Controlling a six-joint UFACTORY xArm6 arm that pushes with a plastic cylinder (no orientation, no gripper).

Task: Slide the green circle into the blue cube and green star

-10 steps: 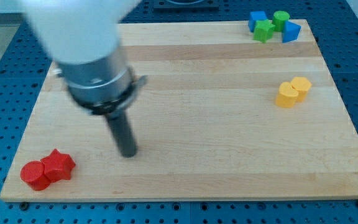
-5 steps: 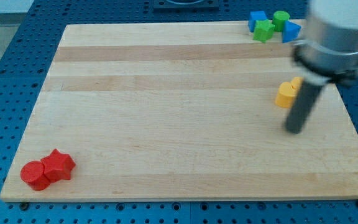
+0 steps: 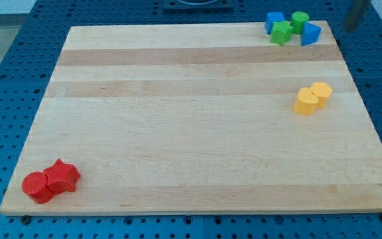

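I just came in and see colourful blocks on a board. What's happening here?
A robot arm pushes blocks with a rod. My tip is off the wooden board, at the view's top right, touching nothing. Its job is the green circle, which sits by the blue cube and green star.

The rod (image 3: 354, 14) is blurred and cut off by the view's top edge, right of the desk (image 3: 191, 133).

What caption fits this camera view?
My tip hovers right of the green circle, blue cube and green star cluster.
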